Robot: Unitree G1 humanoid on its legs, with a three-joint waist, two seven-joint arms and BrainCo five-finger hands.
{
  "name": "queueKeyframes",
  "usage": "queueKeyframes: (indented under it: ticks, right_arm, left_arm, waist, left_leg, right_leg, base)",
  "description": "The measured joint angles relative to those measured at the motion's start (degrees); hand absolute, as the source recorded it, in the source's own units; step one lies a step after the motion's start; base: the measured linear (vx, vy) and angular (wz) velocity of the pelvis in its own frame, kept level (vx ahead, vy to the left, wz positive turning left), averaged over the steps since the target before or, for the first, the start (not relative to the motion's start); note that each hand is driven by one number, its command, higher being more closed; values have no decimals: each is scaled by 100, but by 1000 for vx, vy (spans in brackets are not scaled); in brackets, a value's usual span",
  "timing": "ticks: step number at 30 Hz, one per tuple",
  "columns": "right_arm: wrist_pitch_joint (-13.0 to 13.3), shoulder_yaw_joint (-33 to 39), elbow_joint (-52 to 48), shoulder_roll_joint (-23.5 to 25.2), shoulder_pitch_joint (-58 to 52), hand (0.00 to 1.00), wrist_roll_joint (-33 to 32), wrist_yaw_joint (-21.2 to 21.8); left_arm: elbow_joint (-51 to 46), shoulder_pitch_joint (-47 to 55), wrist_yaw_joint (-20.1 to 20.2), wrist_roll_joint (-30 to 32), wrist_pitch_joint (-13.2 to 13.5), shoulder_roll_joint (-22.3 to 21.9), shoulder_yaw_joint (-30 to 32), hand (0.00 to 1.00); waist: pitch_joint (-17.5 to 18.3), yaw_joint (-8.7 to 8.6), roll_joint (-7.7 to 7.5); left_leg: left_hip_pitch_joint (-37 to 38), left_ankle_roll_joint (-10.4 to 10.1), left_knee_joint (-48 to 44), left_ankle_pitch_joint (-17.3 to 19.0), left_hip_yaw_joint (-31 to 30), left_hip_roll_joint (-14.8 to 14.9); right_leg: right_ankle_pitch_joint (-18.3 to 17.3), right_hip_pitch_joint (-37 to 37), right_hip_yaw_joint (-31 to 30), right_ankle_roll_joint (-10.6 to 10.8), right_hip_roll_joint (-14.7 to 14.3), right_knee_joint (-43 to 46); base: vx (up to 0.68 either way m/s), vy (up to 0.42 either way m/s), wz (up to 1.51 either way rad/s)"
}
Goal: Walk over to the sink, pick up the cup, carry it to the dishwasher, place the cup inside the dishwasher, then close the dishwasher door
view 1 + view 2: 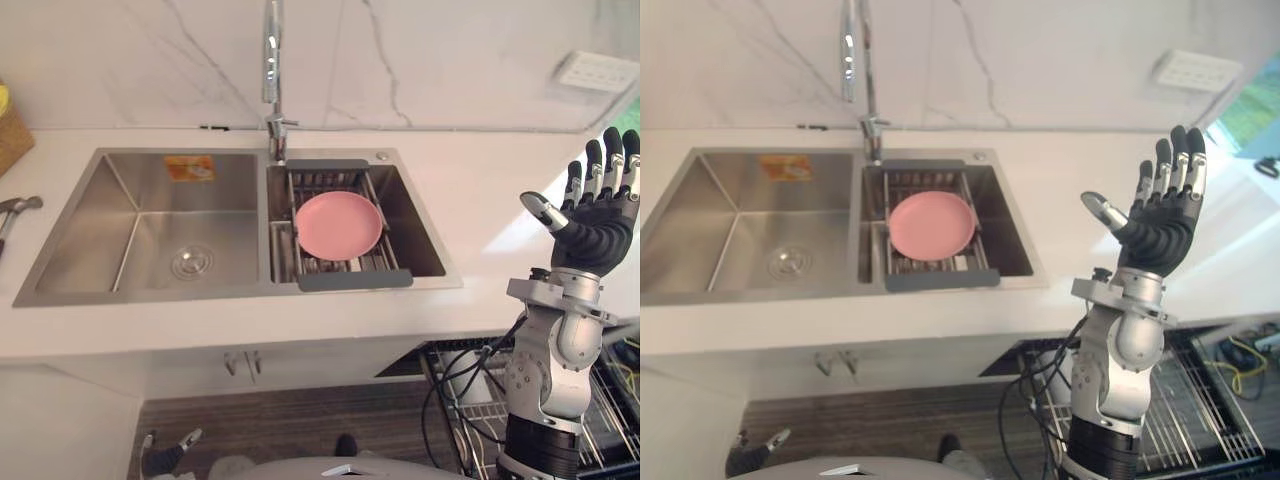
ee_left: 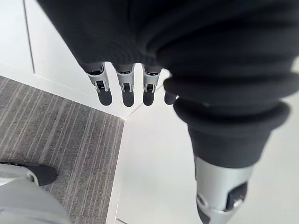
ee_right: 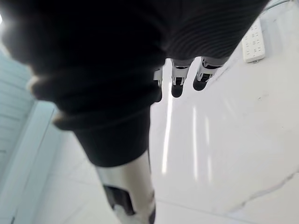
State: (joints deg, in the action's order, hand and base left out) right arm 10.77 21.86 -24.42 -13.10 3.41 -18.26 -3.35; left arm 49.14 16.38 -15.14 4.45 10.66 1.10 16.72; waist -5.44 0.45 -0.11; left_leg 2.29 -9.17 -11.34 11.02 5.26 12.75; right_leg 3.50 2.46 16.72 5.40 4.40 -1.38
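Silver-grey right arm [image 1: 1118, 375], dark ribbed wrist cover [image 1: 1160, 240], silver fingers [image 1: 1181, 165] with dark tips.

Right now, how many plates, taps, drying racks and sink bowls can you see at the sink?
Plates: 1, the pink plate
Taps: 1, the tap
Drying racks: 1, the drying rack
Sink bowls: 2, the left bowl and the right bowl
Total: 5
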Motion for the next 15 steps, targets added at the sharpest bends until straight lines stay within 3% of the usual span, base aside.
queueKeyframes:
  ticks: [5, 8, 10, 15]
  right_arm:
    - [-342, 88, 91, -510, 87, 0, 992, 76]
    - [-359, 92, 91, -583, 153, 0, 1694, 163]
    - [-395, 86, 93, -652, 152, 0, 2343, 227]
    - [-491, 48, 94, -992, 149, 0, 3284, 572]
  left_arm:
    - [29, 64, -130, 410, 195, -55, -117, 0]
    - [144, 148, -192, 591, 231, -6, -204, 0]
    - [170, 130, -184, 589, 230, 28, -243, 0]
    - [220, 99, -78, 709, 232, 250, -290, 0]
  waist:
    - [-8, 66, 36]
    - [-8, 68, 39]
    - [-20, 3, 7]
    - [18, -113, -38]
  left_leg:
    - [192, 79, 680, -542, 129, -241]
    - [233, 78, 775, -573, 262, -228]
    - [257, 97, 874, -611, 318, -228]
    - [281, 106, 1112, -730, 378, -232]
  right_leg:
    - [52, 151, 295, 36, 195, -145]
    - [150, 151, 247, 5, 169, -264]
    - [194, 141, 225, -6, 154, -325]
    - [217, 63, 226, -24, 151, -339]
  base:
    - [-10, -5, 42]
    - [-63, 5, -10]
    - [-81, -5, -12]
    - [-36, -4, -4]
